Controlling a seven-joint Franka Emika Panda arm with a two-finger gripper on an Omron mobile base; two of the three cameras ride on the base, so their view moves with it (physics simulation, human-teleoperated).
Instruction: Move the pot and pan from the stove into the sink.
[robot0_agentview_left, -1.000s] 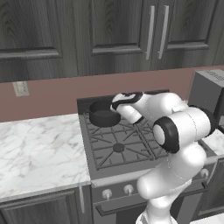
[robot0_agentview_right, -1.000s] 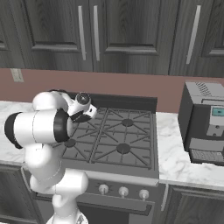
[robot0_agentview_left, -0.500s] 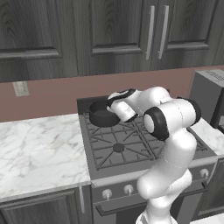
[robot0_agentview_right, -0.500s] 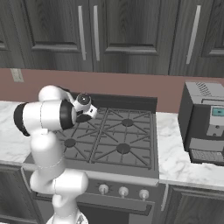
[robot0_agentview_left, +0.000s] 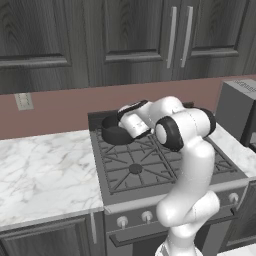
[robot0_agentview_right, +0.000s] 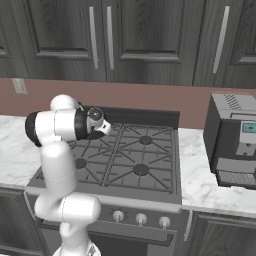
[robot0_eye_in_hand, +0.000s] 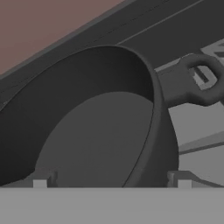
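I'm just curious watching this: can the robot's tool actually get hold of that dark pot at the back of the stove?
Probably yes. The tool is open, one tip inside and one outside the pot's near wall. That wall lies between them, and the pot sits at the back left of the stove.

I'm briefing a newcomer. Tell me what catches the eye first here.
The white arm bends over the stove, its open pincer straddling the rim of the dark pot on the back left burner. To the stove's right, a grey coffee machine sits on the marble counter.
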